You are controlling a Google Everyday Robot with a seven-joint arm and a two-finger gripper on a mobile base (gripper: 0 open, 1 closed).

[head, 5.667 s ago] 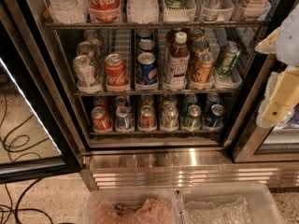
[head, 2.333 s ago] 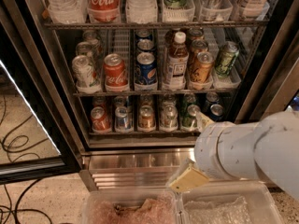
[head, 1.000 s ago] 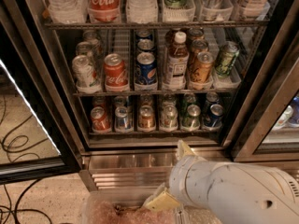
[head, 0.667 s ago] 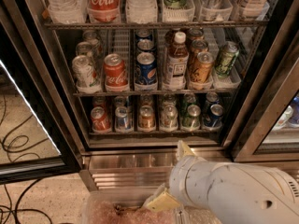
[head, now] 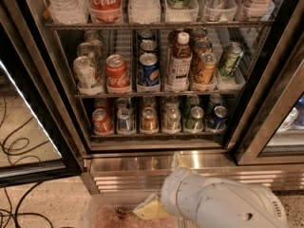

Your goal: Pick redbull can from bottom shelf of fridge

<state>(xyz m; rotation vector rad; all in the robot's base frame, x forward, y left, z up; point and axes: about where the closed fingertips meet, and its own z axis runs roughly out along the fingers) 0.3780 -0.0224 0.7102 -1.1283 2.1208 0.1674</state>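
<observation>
The redbull can (head: 125, 120) stands upright at the front of its lane, second from left on the bottom shelf (head: 156, 135) of the fridge (head: 142, 167), with clear dividers keeping it apart from the red can (head: 102, 121) and the orange can (head: 149, 119) beside it. The gripper (head: 164, 189) hangs low before the steel base, well below the can; it is open

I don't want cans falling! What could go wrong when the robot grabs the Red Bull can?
1. The redbull can stands tight between a red can and an orange can on the bottom shelf, so a neighbour might get knocked.
2. The gripper sits low, in front of the fridge, below that shelf; rising, it might bump the shelf edge.
3. The blue can could be mistaken for it.
</observation>
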